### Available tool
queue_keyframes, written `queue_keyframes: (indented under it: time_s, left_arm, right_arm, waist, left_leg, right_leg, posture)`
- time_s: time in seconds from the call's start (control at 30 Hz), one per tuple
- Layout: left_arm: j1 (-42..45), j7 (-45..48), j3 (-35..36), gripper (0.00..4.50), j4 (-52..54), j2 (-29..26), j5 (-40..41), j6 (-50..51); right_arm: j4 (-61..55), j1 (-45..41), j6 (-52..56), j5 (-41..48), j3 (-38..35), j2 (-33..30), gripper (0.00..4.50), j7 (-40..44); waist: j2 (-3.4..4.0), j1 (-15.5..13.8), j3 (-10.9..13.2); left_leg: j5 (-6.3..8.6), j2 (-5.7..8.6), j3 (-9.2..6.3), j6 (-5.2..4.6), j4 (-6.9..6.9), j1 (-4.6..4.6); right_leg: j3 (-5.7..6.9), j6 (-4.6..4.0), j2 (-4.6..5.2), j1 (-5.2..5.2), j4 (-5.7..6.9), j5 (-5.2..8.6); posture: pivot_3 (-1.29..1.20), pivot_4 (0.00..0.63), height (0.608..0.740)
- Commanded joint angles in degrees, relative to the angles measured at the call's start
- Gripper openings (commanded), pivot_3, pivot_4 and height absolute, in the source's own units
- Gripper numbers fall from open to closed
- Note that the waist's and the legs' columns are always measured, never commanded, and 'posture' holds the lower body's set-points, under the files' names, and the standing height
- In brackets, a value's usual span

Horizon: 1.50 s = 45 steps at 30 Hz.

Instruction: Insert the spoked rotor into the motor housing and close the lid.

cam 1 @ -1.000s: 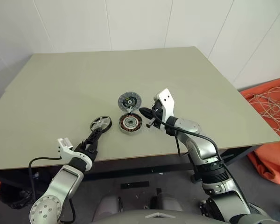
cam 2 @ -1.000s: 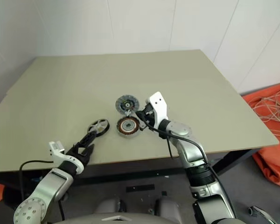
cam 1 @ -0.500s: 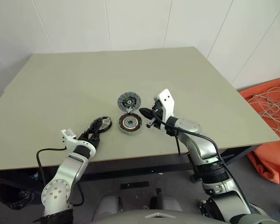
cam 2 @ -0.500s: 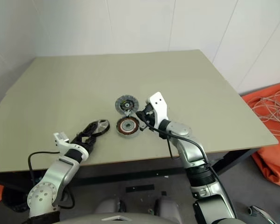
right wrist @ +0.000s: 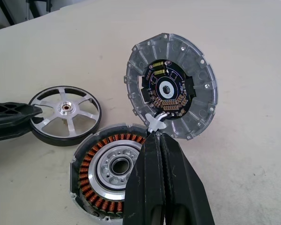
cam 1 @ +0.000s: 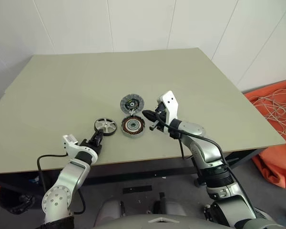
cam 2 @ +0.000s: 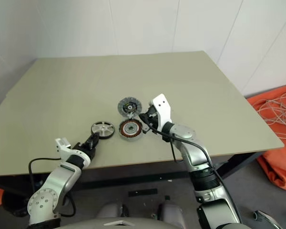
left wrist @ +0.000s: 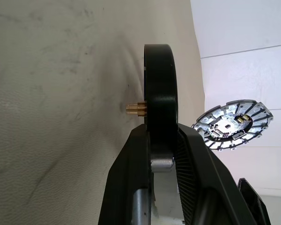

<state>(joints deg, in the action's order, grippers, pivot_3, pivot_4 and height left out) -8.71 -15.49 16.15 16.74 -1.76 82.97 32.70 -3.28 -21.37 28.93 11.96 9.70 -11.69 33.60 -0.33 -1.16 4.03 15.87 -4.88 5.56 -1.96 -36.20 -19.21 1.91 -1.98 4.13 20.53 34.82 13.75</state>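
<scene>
- Head views: the spoked rotor [cam 1: 105, 126] lies flat on the grey-green table [cam 1: 62, 86], just left of the motor housing [cam 1: 133, 126]. The lid [cam 1: 132, 103] lies just behind the housing. The left gripper [cam 1: 99, 137] reaches the rotor's near rim. The right gripper [cam 1: 148, 114] sits pinched together at the housing's right rear edge, beside the lid.
- Left wrist view: the two black fingers [left wrist: 131, 187] clamp the rotor's dark rim [left wrist: 159, 84] edge-on, one on each face; a small brass shaft [left wrist: 136, 108] sticks out of the hub.
- Right wrist view: the fingers [right wrist: 150, 187] are pressed together, pinching a small white tab [right wrist: 155, 123] between housing and lid. Copper windings ring the housing's interior.
</scene>
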Motion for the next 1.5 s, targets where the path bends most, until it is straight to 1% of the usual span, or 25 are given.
queue_keyframes:
  time_s: [0.03, 0.13, 0.2, 0.37, 0.47, 0.57, 0.73, 0.97, 1.13, 1.5]
  left_arm:
    - [0.0, -0.1, 0.7, 0.39, 1.4, 0.1, 0.7, -0.3]
    - [-0.3, 1.5, 1.0, 0.39, 3.2, 0.4, 3.2, -0.3]
    - [-1.0, 2.9, 1.6, 0.39, 6.5, 0.5, 7.3, -0.3]
    - [-2.9, 6.2, 0.8, 0.39, 11.3, -1.1, 13.9, 1.1]
    - [-2.7, 6.8, -1.2, 0.39, 12.1, -2.5, 17.0, 2.2]
    - [-1.7, 6.0, -3.9, 0.39, 10.6, -4.3, 18.1, 3.7]
    - [1.2, 5.6, -6.3, 0.39, 5.7, -6.8, 18.4, 5.4]
    - [5.6, 7.9, -6.3, 0.39, -1.7, -8.6, 15.9, 6.7]
    - [8.3, 11.0, -7.2, 0.39, -7.7, -8.5, 11.0, 7.9]
    - [12.7, 16.3, -7.2, 0.39, -13.2, -7.3, 4.9, 11.7]
  right_arm:
    - [-2.4, -1.0, -0.5, 0.9, -0.3, 0.2, 0.00, 0.0]
    - [-2.4, -0.9, -0.5, 0.9, -0.4, 0.1, 0.00, 0.1]
    - [-2.5, -0.8, -0.5, 0.9, -0.4, 0.1, 0.00, 0.0]
    - [-2.5, -0.9, -0.4, 0.9, -0.6, 0.1, 0.00, -0.3]
    - [-2.7, -0.7, -0.4, 1.2, -1.0, 0.1, 0.00, -0.3]
    - [-3.3, -0.5, 0.2, 2.5, -2.2, 0.3, 0.00, -0.2]
    - [-6.0, 1.0, 2.0, 5.7, -4.4, -0.5, 0.00, 0.4]
    - [-11.2, 5.5, 7.1, 9.4, -5.1, -5.5, 0.00, 3.2]
    - [-11.8, 5.9, 7.7, 9.9, -5.1, -6.5, 0.00, 2.7]
    - [-12.0, 6.2, 7.8, 9.6, -4.5, -6.2, 0.00, 1.2]
  waist:
    - [0.00, 0.0, 0.0]
    - [0.00, 0.0, 0.0]
    - [-0.06, 0.0, 0.0]
    - [-0.13, -0.1, 0.1]
    - [-0.13, -0.1, 0.1]
    - [-0.12, -0.1, 0.1]
    - [-0.11, -0.1, 0.1]
    - [-0.10, -0.2, 0.1]
    - [-0.10, -0.2, 0.1]
    - [-0.09, -0.3, 0.1]
  left_leg:
    - [0.00, 0.00, 0.00, 0.00, 0.00, 0.00]
    - [0.00, 0.00, 0.00, 0.00, 0.00, 0.00]
    - [0.00, 0.00, 0.00, 0.00, 0.00, -0.01]
    - [0.00, 0.00, 0.00, 0.00, 0.00, -0.03]
    - [0.00, 0.00, 0.01, 0.00, 0.00, -0.01]
    - [-0.01, 0.00, 0.01, 0.02, 0.00, 0.00]
    - [-0.02, -0.01, 0.00, 0.04, 0.00, 0.02]
    - [-0.03, 0.00, 0.00, 0.05, 0.02, 0.11]
    - [-0.07, -0.03, -0.01, 0.13, 0.02, 0.18]
    - [-0.10, -0.04, -0.02, 0.16, 0.07, 0.17]
  right_leg:
    - [0.00, 0.00, 0.00, 0.00, 0.00, 0.00]
    - [0.00, 0.00, 0.00, 0.00, 0.00, 0.00]
    - [0.00, 0.00, 0.00, 0.00, -0.01, 0.00]
    - [0.01, -0.01, 0.00, 0.02, 0.00, 0.00]
    - [0.00, -0.01, 0.00, 0.01, 0.00, 0.00]
    - [-0.01, 0.00, 0.00, 0.00, 0.01, 0.00]
    - [-0.03, 0.01, -0.06, 0.00, 0.02, 0.00]
    - [-0.07, 0.06, -0.09, -0.09, -0.03, -0.02]
    - [-0.11, 0.10, -0.14, -0.13, -0.03, -0.02]
    - [-0.12, 0.09, -0.15, -0.13, -0.04, -0.03]
  posture:
    - [0.00, 0.000, 0.740]
    - [0.00, 0.000, 0.740]
    - [0.00, 0.000, 0.740]
    - [0.00, 0.000, 0.740]
    - [0.00, 0.000, 0.740]
    - [0.00, 0.000, 0.740]
    - [0.00, 0.000, 0.740]
    - [0.00, 0.000, 0.740]
    - [0.00, 0.000, 0.740]
    - [0.00, 0.000, 0.740]
